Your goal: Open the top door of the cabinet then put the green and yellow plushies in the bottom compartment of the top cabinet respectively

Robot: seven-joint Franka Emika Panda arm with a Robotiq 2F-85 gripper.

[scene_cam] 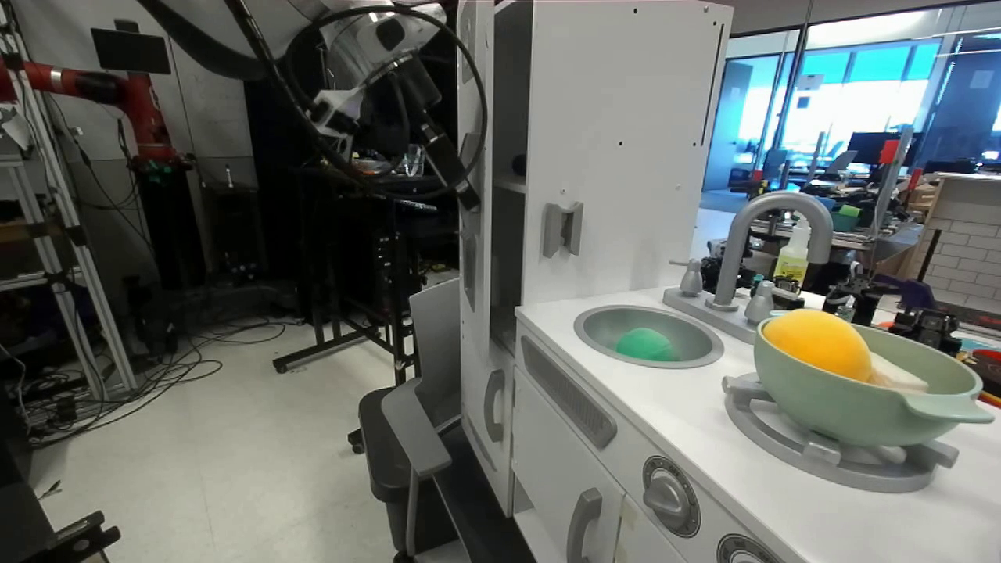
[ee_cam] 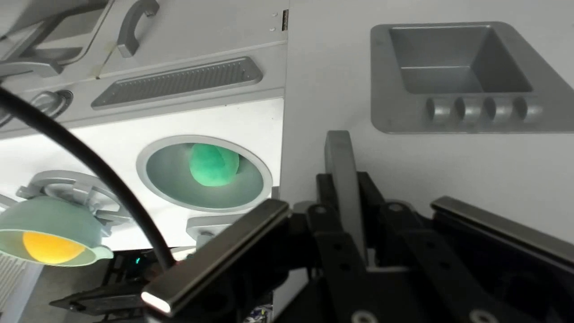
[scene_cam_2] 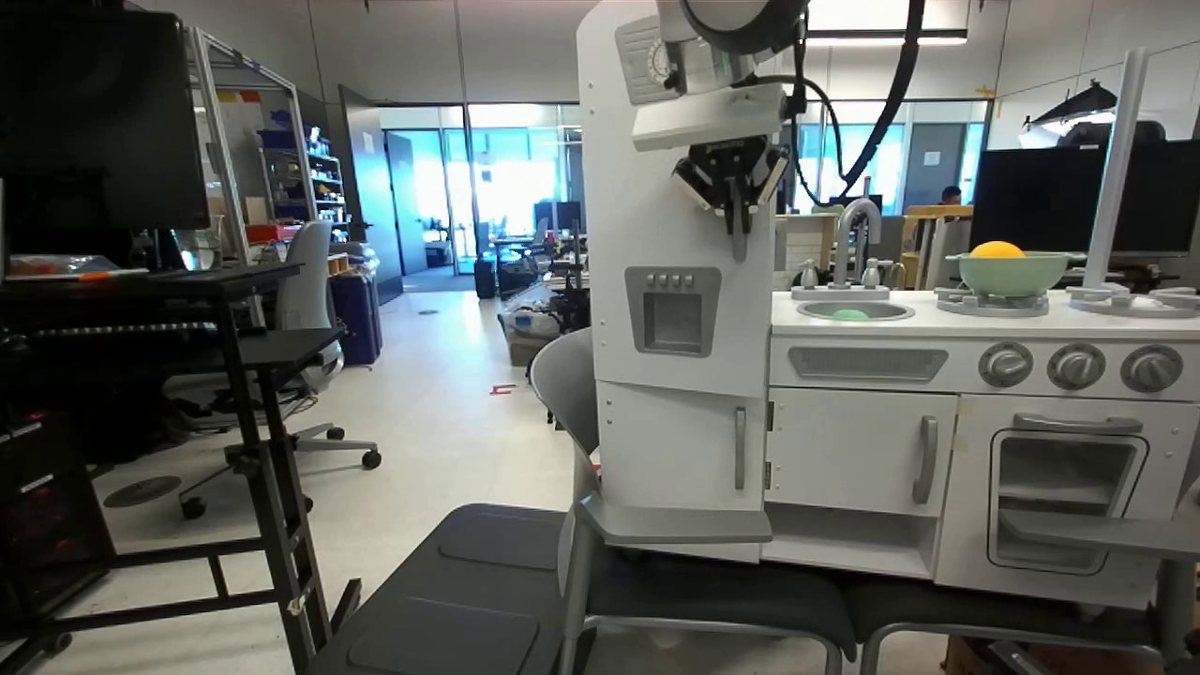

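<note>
My gripper (ee_cam: 344,180) is shut on the grey handle (ee_cam: 341,154) of the top door (scene_cam_2: 656,206), its fingers on either side of the bar. In an exterior view the door stands ajar, and a dark gap shows the inside of the top cabinet (scene_cam: 626,102). A narrow strip of the bottom compartment (scene_cam: 507,258) appears there, below a shelf board (scene_cam: 511,184). The green plushie (ee_cam: 214,165) lies in the sink basin. The yellow plushie (scene_cam: 817,344) rests in a pale green bowl, together with a whitish piece. Both plushies also show in both exterior views.
The bowl (scene_cam: 852,399) sits on a grey burner ring on the counter. Behind the sink (scene_cam: 594,322) rises a grey faucet (scene_cam: 782,199). A grey chair (scene_cam_2: 562,384) stands against the cabinet's front. A black cable (ee_cam: 89,161) crosses the wrist view. Something dark (scene_cam: 518,164) sits on the upper shelf.
</note>
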